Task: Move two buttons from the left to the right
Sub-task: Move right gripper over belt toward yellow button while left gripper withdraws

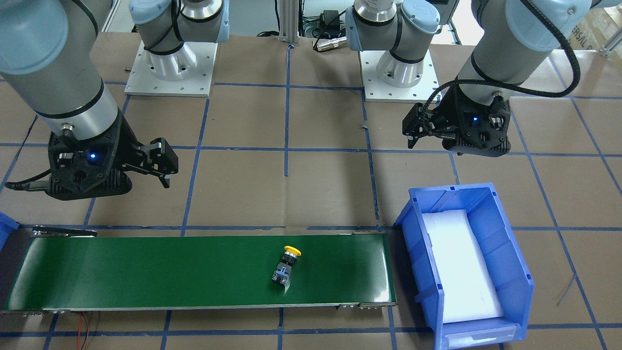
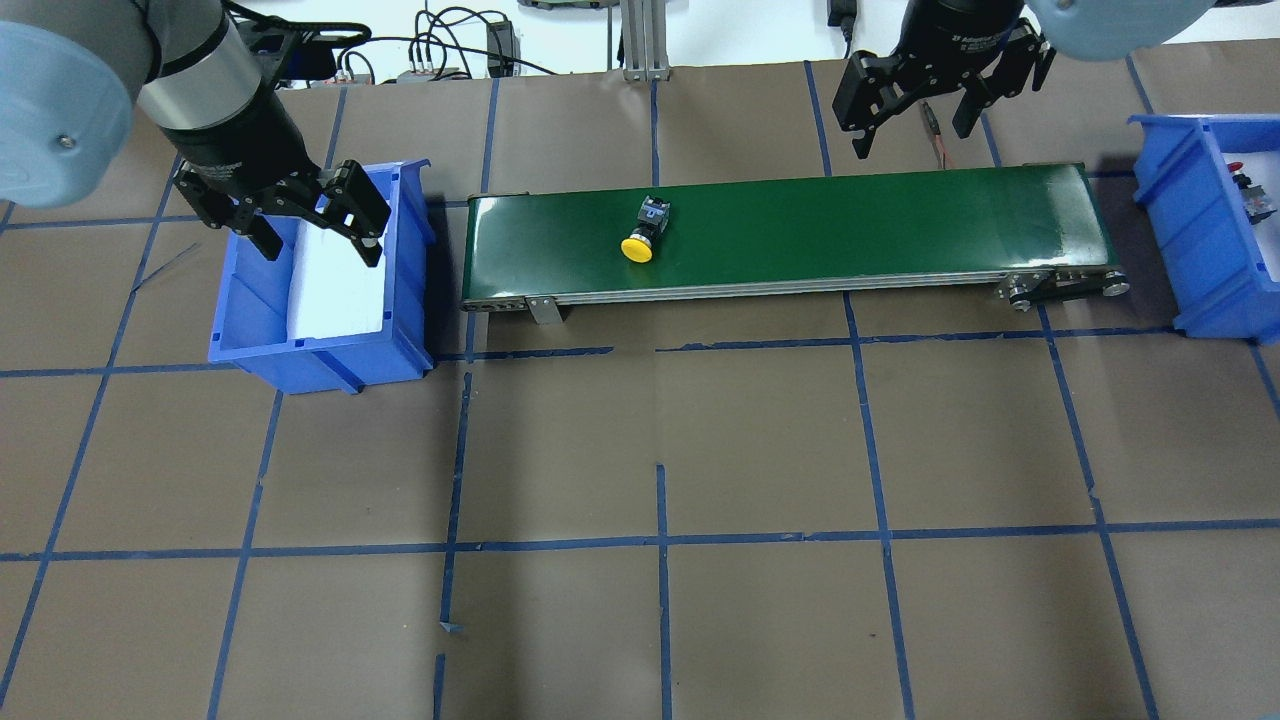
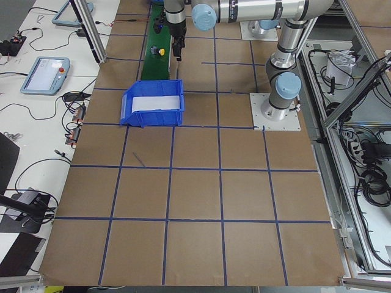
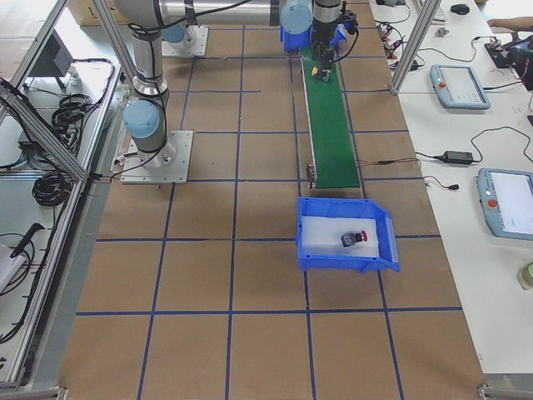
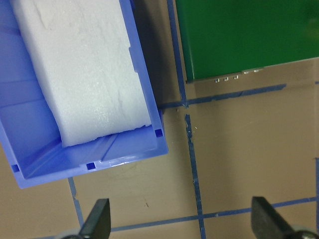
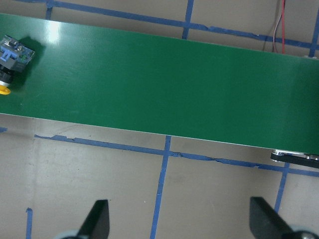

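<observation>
The yellow-capped button point(image 1: 286, 265) lies on its side on the green conveyor belt point(image 1: 146, 272), near its left-bin end; it also shows in the overhead view point(image 2: 643, 228) and the right wrist view point(image 6: 10, 59). The red-capped button point(image 4: 354, 239) lies on white foam in the right blue bin point(image 4: 350, 262), and shows in the overhead view point(image 2: 1250, 190). My left gripper point(image 2: 318, 240) is open and empty, hovering beside the left blue bin point(image 2: 320, 360), which holds only foam. My right gripper point(image 2: 912, 118) is open and empty above the belt's far edge, right of the yellow button.
The two arm bases point(image 1: 170, 63) stand on the robot's side of the table. A red wire point(image 6: 279, 25) runs off the belt's long side, toward its right end. Blue tape lines grid the brown table point(image 2: 660, 600). Side benches hold tablets point(image 4: 458, 83).
</observation>
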